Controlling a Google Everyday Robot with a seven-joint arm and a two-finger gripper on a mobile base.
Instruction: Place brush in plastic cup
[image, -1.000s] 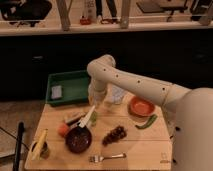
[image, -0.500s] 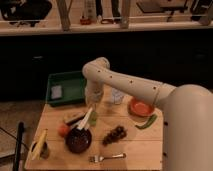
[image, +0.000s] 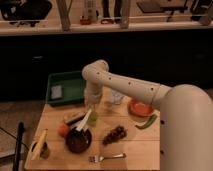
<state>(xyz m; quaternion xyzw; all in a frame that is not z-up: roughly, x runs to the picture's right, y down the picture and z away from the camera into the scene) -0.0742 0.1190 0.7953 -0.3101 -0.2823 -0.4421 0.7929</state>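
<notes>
The brush (image: 85, 121) has a white handle that slants from the light green plastic cup (image: 94, 118) down-left toward the dark maroon bowl (image: 78, 141). Its upper end is at the cup, held in my gripper (image: 91, 105). My gripper hangs straight down from the white arm, just above the cup, near the middle of the wooden table (image: 140, 145). I cannot tell whether the brush is inside the cup or only against it. The bristle head is not clear to see.
A green tray (image: 67, 87) sits at the back left, with a clear glass (image: 116, 97) and an orange bowl (image: 140, 107) behind right. Also on the table are an orange fruit (image: 63, 130), a can with a yellow item (image: 40, 148), grapes (image: 115, 134), a green pepper (image: 146, 122) and a fork (image: 107, 157).
The arm's elbow has swung a little to the left and the gripper has shifted slightly above the cup. The brush has moved down a little with the gripper.
</notes>
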